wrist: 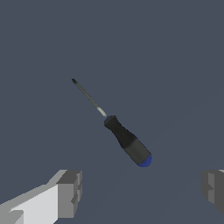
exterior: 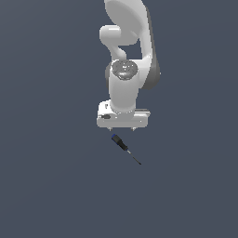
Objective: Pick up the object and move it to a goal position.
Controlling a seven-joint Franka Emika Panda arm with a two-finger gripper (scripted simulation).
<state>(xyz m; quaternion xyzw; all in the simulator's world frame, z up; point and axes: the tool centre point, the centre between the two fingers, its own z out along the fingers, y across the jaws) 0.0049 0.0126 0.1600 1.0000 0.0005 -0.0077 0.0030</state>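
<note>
The object is a tiny screwdriver (exterior: 122,145) with a black handle, a blue end cap and a thin dark shaft, lying on the flat grey floor (exterior: 51,176). In the exterior view it lies just below my white gripper (exterior: 122,129), blue end nearest the gripper, shaft pointing away to the exterior view's lower right. In the wrist view the screwdriver (wrist: 127,139) lies diagonally ahead of the two grey fingertips (wrist: 70,192). The jaws stand wide apart and hold nothing. The gripper is above the tool and apart from it.
A plain grey floor (wrist: 175,65) fills both views. The white arm rises behind the gripper in the exterior view (exterior: 125,42). No goal marker shows.
</note>
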